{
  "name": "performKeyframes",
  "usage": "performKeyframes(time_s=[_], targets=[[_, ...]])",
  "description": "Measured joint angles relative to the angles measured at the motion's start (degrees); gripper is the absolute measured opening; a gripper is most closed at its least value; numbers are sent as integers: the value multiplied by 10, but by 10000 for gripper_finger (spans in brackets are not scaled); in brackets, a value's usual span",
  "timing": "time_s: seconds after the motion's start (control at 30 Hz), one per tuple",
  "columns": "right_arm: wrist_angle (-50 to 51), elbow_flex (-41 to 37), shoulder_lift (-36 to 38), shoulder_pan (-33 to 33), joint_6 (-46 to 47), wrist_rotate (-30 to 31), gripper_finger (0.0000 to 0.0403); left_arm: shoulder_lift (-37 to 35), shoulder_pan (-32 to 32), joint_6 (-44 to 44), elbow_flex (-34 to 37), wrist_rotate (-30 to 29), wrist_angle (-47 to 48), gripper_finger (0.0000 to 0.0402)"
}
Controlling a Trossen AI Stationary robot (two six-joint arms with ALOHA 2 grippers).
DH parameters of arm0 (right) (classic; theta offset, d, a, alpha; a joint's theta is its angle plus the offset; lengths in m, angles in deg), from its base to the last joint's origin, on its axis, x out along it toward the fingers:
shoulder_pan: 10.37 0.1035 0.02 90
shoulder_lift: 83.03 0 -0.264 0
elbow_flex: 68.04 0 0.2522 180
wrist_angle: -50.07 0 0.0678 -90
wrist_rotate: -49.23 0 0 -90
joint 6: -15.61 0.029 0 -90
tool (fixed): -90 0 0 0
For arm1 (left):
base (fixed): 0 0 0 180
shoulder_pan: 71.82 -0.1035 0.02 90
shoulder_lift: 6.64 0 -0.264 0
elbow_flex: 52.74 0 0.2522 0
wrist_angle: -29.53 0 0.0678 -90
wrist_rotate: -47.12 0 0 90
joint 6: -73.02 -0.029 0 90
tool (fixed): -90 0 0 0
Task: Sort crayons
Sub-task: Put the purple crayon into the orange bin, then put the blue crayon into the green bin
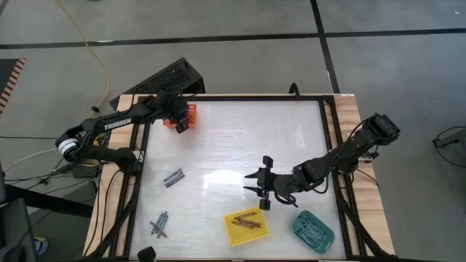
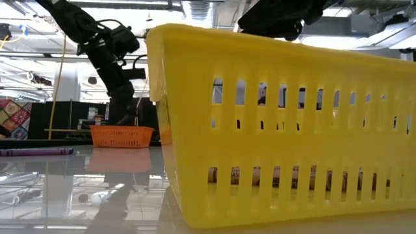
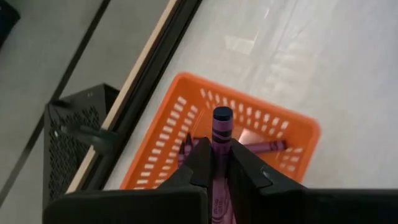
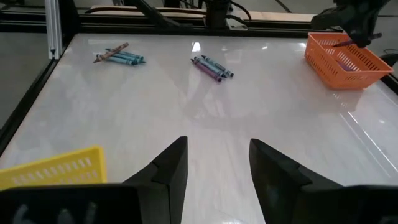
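A purple crayon (image 3: pixel 221 132) is in my left gripper (image 3: pixel 219 163), which is shut on it above the orange tray (image 3: pixel 168 127) at the table's far left (image 1: pixel 191 110). Another purple crayon (image 3: pixel 266 146) lies inside that tray. Loose crayons lie flat on the table in two small groups (image 1: pixel 173 177) (image 1: pixel 159 224). The yellow tray (image 1: pixel 245 227) holds brownish crayons, and the teal tray (image 1: pixel 313 231) holds teal ones. My right gripper (image 1: pixel 263 182) hangs open over the table's middle, with nothing between its fingers (image 4: pixel 177 163). My left gripper pinches the purple crayon's paper-wrapped shaft (image 3: pixel 221 148) between its two fingers. The crayon lies across the fingers and its ends stick out on either side of them. The fingers slant down from the table's left side. The crayon is lifted clear over the orange tray.
A black perforated box (image 3: pixel 71 134) stands just beyond the table's far left frame rail (image 1: pixel 138 156). In the low view the yellow tray (image 2: pixel 279 123) fills the foreground and a purple crayon (image 2: pixel 36 151) lies on the table. Bare tabletop (image 1: pixel 240 131) stretches between the trays.
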State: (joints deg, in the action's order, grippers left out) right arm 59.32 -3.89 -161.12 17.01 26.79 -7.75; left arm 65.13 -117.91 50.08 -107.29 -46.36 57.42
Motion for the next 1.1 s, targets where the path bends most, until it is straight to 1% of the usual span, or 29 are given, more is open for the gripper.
performKeyframes(time_s=[0.37,0.47,0.63,0.77,0.9,1.1], targets=[[0,0,0,-1,0,0,168,15,-26,-29,0,0,5,15],[-1,0,0,-1,0,0,168,15,-30,-29,0,1,8,30],[-1,0,0,-1,0,0,168,15,-30,-29,0,0,15,74],[-2,0,0,-1,0,0,168,15,-30,-24,0,-4,18,102],[-1,0,0,-1,4,0,168,14,-30,-14,0,-5,18,114],[-1,0,0,-1,5,0,168,13,-29,-13,0,-5,19,117]])
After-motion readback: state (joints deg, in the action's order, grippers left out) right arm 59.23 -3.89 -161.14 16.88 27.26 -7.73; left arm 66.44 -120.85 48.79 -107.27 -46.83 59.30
